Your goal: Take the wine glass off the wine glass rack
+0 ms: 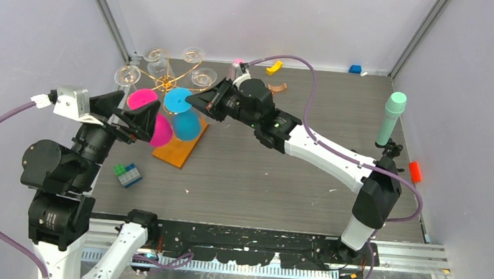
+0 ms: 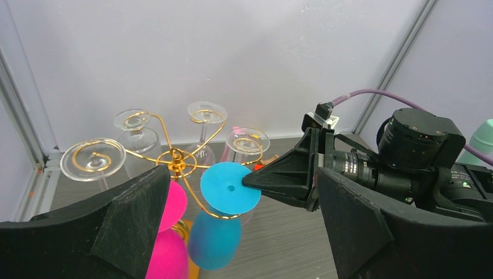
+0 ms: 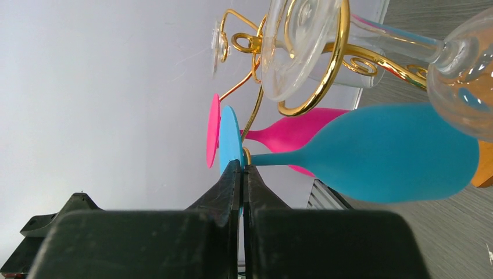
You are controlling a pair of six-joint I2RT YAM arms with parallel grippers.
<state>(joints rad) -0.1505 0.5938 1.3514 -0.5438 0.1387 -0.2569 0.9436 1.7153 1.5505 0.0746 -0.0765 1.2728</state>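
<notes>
Grey wood-grain bench (image 1: pixel 280 190) fills a pale-walled cell. Nearest lie one green block (image 1: pixel 119 168) and one blue block (image 1: pixel 131 175), touching. Beyond them the left end effector (image 1: pixel 140 115) is released, fingers spread wide, just beside the wine glass rack (image 1: pixel 166 82). Six glasses hang upside down from its gold arms: one pink wine glass (image 1: pixel 143 99), one blue wine glass (image 1: pixel 187 126) and, farthest back, four clear wine glasses (image 1: pixel 204 77). The right end effector (image 3: pixel 241 168) is clenched on the rim of the blue one's foot.
</notes>
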